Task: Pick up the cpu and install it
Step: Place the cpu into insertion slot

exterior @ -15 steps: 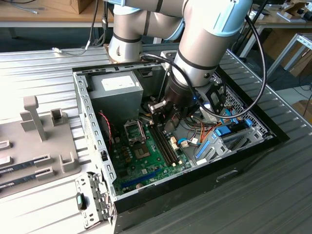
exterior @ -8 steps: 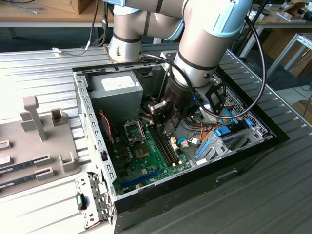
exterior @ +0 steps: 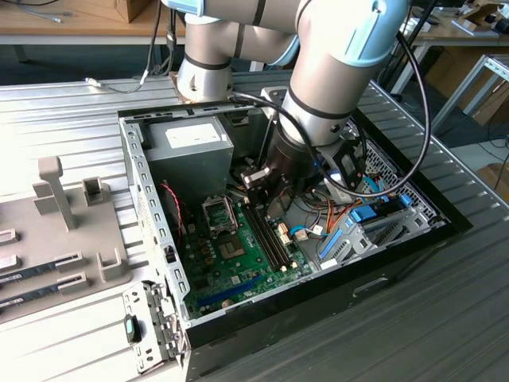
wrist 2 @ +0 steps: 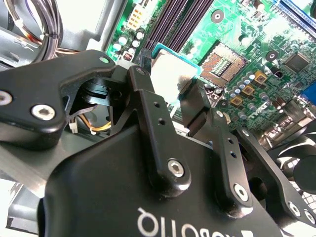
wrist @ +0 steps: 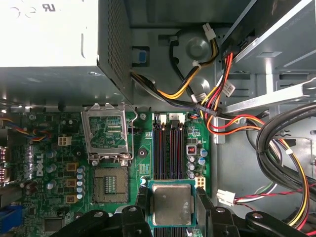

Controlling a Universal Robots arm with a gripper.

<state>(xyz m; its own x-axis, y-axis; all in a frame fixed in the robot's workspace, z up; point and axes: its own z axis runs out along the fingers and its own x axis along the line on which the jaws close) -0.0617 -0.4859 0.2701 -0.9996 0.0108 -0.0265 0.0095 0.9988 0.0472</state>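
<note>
You have the cpu [wrist: 171,204], a small flat square chip with a dull silver-grey metal top and a thin teal-green border, pinched by two opposite edges in the black two-fingered gripper [wrist: 172,199]. The jaws are closed only as far as the chip's width and nothing else is in them. In both wrist views the chip sits level between the fingers [wrist 2: 142,94], metal face up, clear of the board below. It hangs over the green motherboard [wrist: 143,148] at the end of the long black memory slots [wrist: 168,143], just beside the bare square socket [wrist: 109,183] with its grid of gold contacts, not over it. The dark metal socket frame [wrist: 106,132] lies swung open on the side towards the grey power-supply box [wrist: 49,34], so the socket looks ready to receive the chip. In the exterior view the gripper [exterior: 265,185] reaches down into the open black computer case [exterior: 382,263], above the memory-slot side of the board, with the socket [exterior: 233,247] off towards the exterior view's left. By my reading, the pick-up is done and your grasp looks square. The install is not: the chip is not yet lined up over the socket, not seated, and the frame is not closed over it.
</note>
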